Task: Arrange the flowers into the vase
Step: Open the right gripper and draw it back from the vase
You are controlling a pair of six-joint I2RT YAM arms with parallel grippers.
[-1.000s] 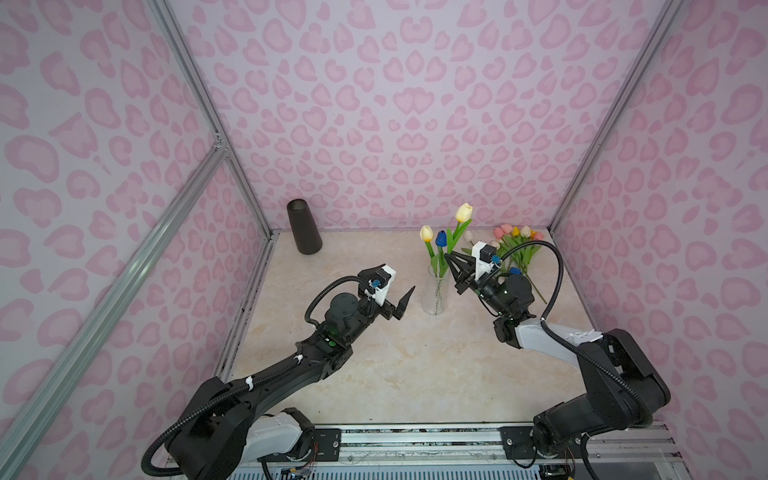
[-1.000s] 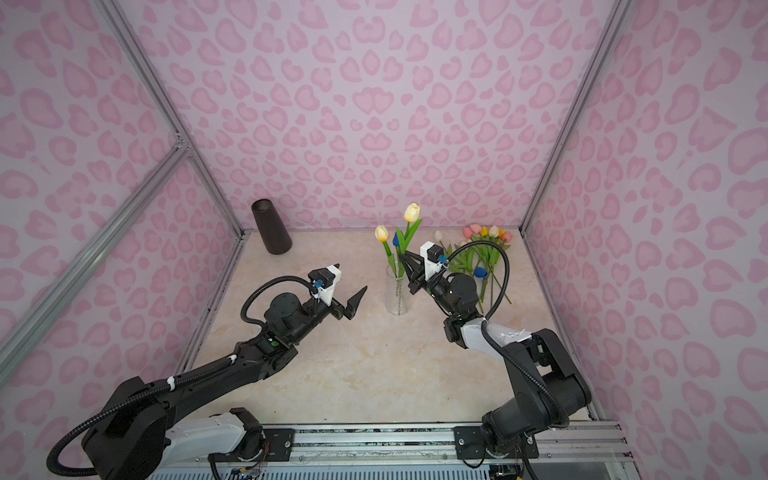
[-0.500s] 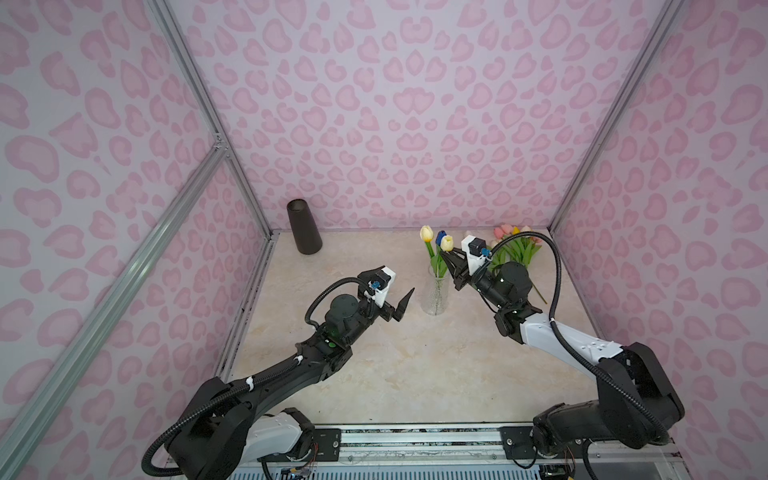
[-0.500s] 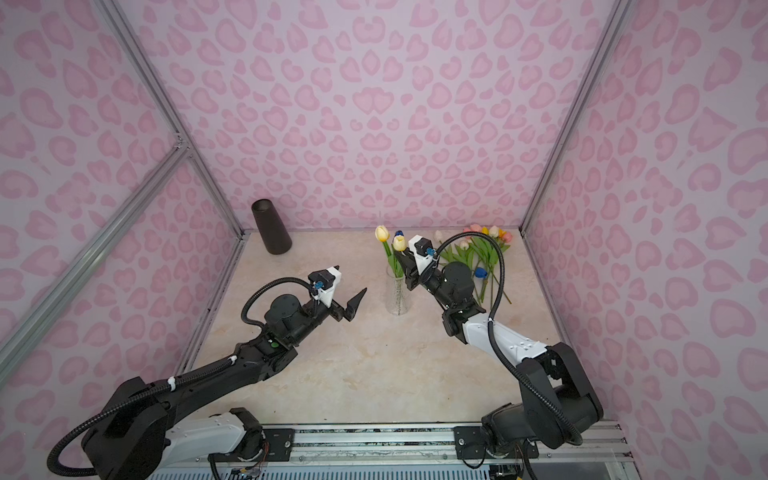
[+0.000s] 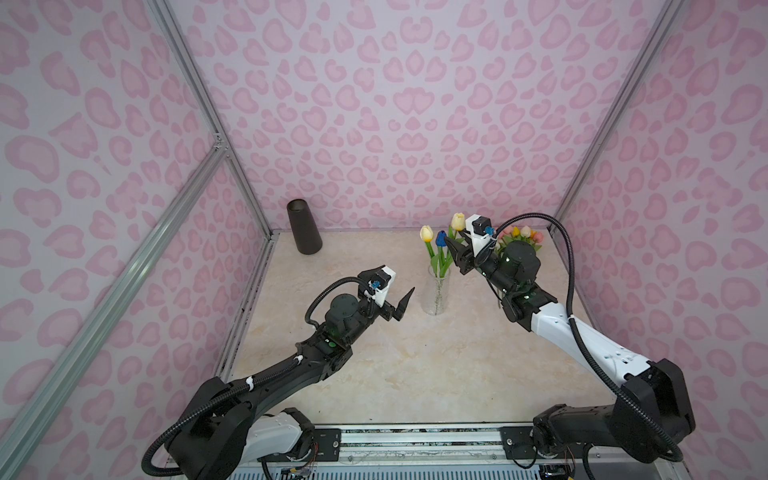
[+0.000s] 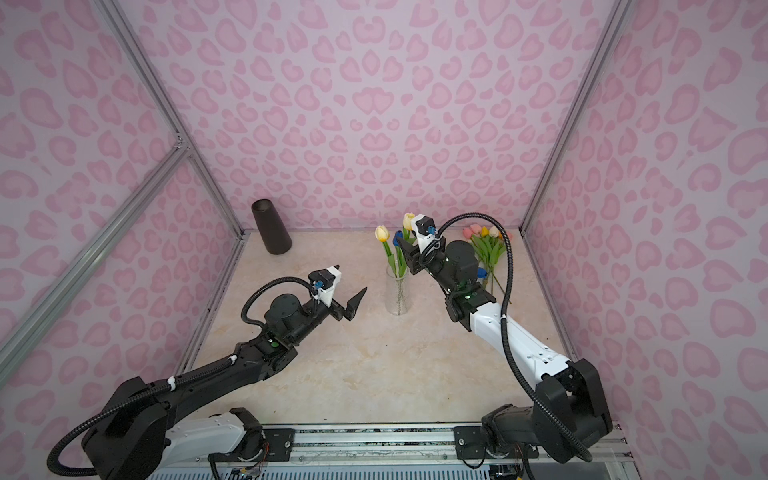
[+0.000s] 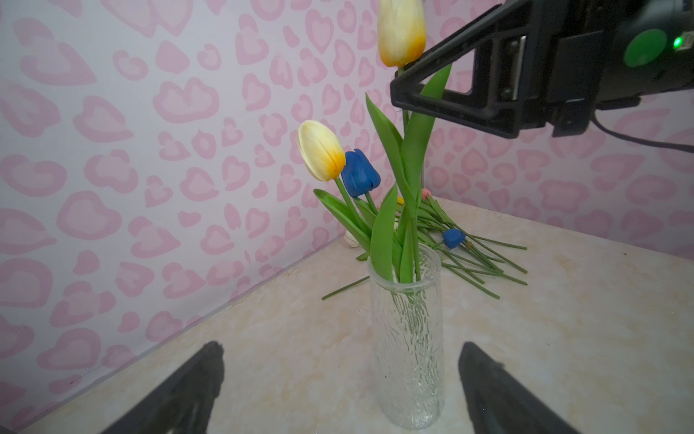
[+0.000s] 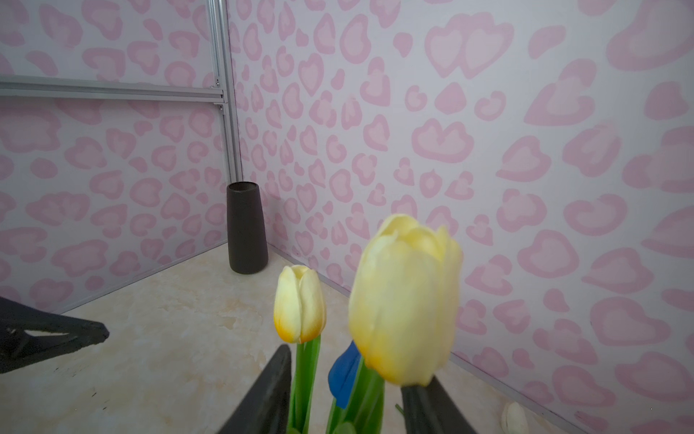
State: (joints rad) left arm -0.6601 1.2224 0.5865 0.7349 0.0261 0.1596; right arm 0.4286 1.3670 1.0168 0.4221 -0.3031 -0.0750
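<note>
While poised, jaws apart, around the stem of the tall cream tulip [image 7: 401,34] in the glass vase [image 7: 407,338] beside two others [image 7: 323,150], finish the release and draw the right gripper [image 5: 455,255] back toward the loose flowers [image 6: 490,249] by the far wall [image 6: 374,145], leaving the left gripper [image 7: 341,349] wide open.

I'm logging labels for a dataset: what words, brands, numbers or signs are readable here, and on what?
No readable text in any view.
Glass vase: textured glass, no label.
Dark vase: plain, unmarked.
Green disc on the right arm: no lettering visible.
Walls: pink heart pattern only.
</note>
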